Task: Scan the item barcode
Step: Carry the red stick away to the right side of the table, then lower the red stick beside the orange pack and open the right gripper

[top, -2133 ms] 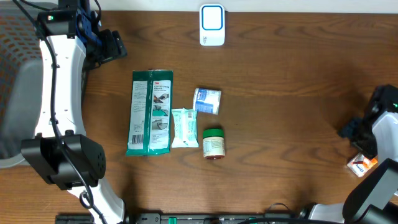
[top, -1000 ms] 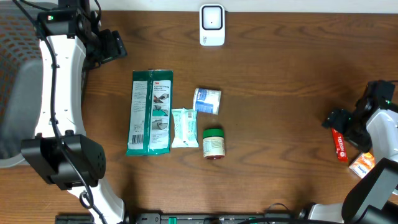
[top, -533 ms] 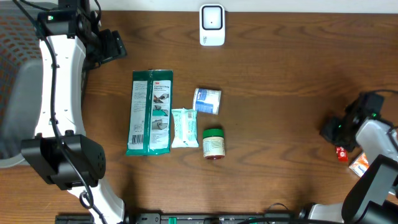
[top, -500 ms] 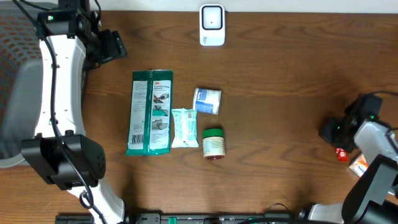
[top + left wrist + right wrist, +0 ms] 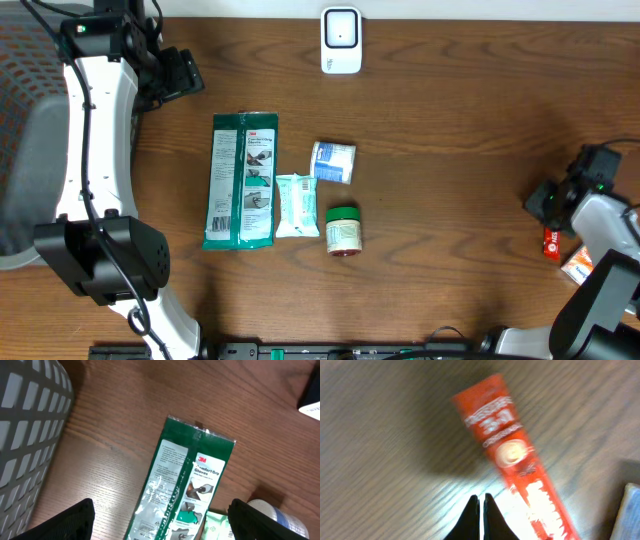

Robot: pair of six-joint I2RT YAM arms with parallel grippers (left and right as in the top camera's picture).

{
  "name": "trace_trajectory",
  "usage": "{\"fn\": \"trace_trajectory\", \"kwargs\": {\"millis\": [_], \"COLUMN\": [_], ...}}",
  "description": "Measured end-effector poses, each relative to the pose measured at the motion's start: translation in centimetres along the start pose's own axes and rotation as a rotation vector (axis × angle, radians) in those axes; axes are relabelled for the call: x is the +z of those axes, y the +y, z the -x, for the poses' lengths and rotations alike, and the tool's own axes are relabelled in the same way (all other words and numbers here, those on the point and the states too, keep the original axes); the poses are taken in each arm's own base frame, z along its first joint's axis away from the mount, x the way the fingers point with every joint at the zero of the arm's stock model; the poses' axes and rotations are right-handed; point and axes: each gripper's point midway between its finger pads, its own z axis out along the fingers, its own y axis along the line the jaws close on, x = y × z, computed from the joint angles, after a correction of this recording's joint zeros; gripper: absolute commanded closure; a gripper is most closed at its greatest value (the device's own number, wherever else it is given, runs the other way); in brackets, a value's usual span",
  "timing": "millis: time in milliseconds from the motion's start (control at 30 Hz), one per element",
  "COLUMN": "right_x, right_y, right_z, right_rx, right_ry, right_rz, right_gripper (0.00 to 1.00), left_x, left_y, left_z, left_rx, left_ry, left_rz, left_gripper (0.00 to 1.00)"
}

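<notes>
— Where is the red tube (image 5: 520, 465) seen?
— It is pictured lying flat on the table (image 5: 450, 150), near the right edge, well apart from the scanner (image 5: 341, 40). The right gripper (image 5: 479, 502) is shown pressed shut just beside it, gripping nothing.
— And the left gripper (image 5: 160, 517)?
— Held wide open above the green glove packet (image 5: 185, 480).

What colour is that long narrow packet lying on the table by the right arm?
Red-orange with white lettering. The packet shows best in the right wrist view.
</notes>
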Motion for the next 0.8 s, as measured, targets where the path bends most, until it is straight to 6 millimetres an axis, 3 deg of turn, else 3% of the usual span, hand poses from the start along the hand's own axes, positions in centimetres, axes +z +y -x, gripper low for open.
{"fn": "trace_trajectory", "kwargs": {"millis": [167,300,400,567,800], "right_x": [-3.4,-5.6,-6.7,-7.9,-5.2], "right_y": [1.0,0.1,-2.4,-8.7,-13.4], "right_z": [-2.1,-4.6,-5.6,-6.7,-9.4], "right_rx": [-0.006,0.086,0.245,0.620,0.929], "right_ry": [0.165,0.250,0.263,0.174,0.021], "right_rz": [0.051,0.013,-0.120,-0.425,-0.613], "right_gripper": [0.99,0.99,0.98,0.99,0.99], "left_x": [0.0,0.0,0.0,0.0,0.0], "left_y": [0.0,0.0,0.0,0.0,0.0], "left_z": [0.0,0.0,0.0,0.0,0.0], "left_rx": [0.000,0.000,0.000,0.000,0.000], "left_ry": [0.000,0.000,0.000,0.000,0.000], "left_rz": [0.000,0.000,0.000,0.000,0.000], "left_gripper": [0.15,0.15,0.15,0.15,0.15]}}
